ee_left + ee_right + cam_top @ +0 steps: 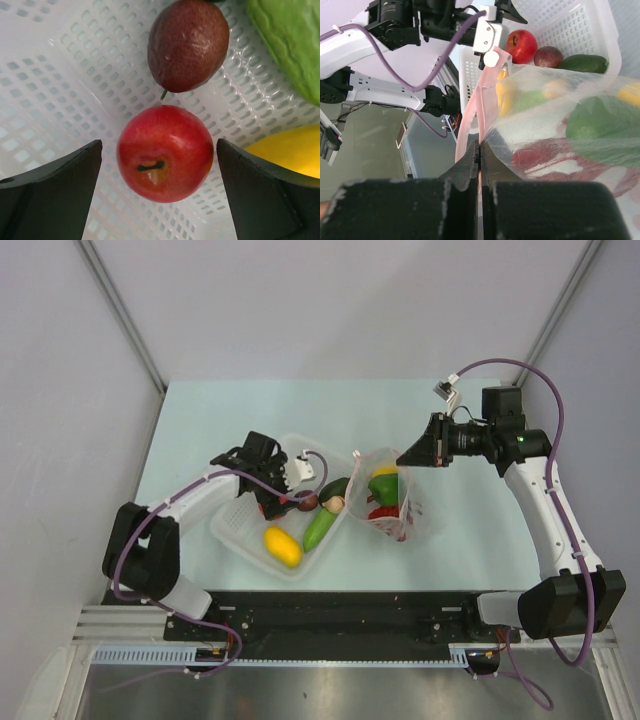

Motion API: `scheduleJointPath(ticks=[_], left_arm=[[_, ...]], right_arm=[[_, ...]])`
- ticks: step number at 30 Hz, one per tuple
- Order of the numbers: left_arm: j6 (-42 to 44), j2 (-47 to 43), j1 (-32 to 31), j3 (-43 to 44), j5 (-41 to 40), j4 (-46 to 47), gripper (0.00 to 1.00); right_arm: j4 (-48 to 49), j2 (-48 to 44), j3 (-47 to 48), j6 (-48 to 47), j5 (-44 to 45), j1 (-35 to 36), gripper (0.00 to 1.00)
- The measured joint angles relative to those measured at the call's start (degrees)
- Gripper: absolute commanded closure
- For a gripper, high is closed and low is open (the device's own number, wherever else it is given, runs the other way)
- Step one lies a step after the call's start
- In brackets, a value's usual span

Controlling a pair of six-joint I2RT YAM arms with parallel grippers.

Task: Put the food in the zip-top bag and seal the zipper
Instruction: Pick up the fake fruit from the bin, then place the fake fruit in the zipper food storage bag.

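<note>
Two end effectors at work over a pale green worktop [220, 410]. Left end effector [157, 150]: spread fully wide, holding nothing, poised down inside the white mesh basket [50, 100] with a finger on either side of the red apple [165, 152], clear of it on both sides. Right end effector [479, 147]: clamped tight on the pink zipper [485, 100] at the mouth of the zip-top bag [418, 512], propping the bag up just beside the basket. Already inside the bag: a green pepper [383, 486], a yellow piece [385, 470], something red low down, likely the lobster [383, 512]. Left in the basket: apple, dark plum [189, 45] just beside it, cucumber [290, 45], another yellow piece [290, 150], mushroom [333, 503] at the end nearest the bag.

Likely to go wrong, judging from here: a round, glossy apple squirting out from between flat fingers if squeezed off-centre; a knock to the plum, so close behind; a fingertip catching in the mesh floor. Worse, a slip of the thin strip out of the right pinch, letting the crinkly bag slump and its mouth fold over before any drop. Also a miss at the narrow mouth, sending the apple rolling across the smooth worktop.

Surface plain, flat and matte. Room: bare grey-white panel walls [300, 310] on three sides, a black rail [340, 608] along the near edge.
</note>
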Motion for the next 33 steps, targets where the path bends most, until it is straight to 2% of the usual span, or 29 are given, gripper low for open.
scheduleJointPath(ticks=[2,5,6,8,9,12,18,23,29,33], left_arm=[[1.07,0.79,0.00,-0.79,-0.52,0.02,0.02],[2.01,0.85,0.00,-1.38,-0.92,-0.59,0.12],[2.34,0.85,0.00,-1.38,-0.92,-0.72,0.22],[2.99,0.85,0.00,-1.29,-0.90,-1.44,0.35],[3.13,0.85,0.00,-1.01,-0.85,-2.23,0.48],[2.64,0.90,0.00,1.92,0.26,-6.58,0.62],[-3.06,-0.50,-0.15,16.70,8.81,-12.35,0.63],[-14.43,-5.97,-2.91,27.96,18.16,-7.87,0.62],[-25.92,-11.32,-10.62,30.80,24.06,2.67,0.61],[-27.43,-9.60,-16.22,31.01,23.43,4.81,0.60]], right_arm=[[-0.28,0.02,0.00,-0.17,0.02,0.00,1.00],[-0.70,0.02,0.00,-0.59,0.02,-0.02,1.00],[-0.83,0.04,0.00,-0.68,0.02,-0.02,1.00],[-1.01,0.11,0.00,-0.81,0.02,-0.02,1.00],[-1.07,0.15,0.00,-0.90,0.02,-0.02,1.00],[-1.27,0.31,0.00,-1.01,0.04,-0.02,1.00],[-1.29,0.39,0.00,-0.98,0.11,0.00,1.00],[-1.20,0.48,0.00,-0.92,0.20,0.02,1.00],[-0.87,0.57,0.00,-0.61,0.17,0.07,1.00],[-0.85,0.57,0.00,-0.55,0.17,0.07,1.00]])
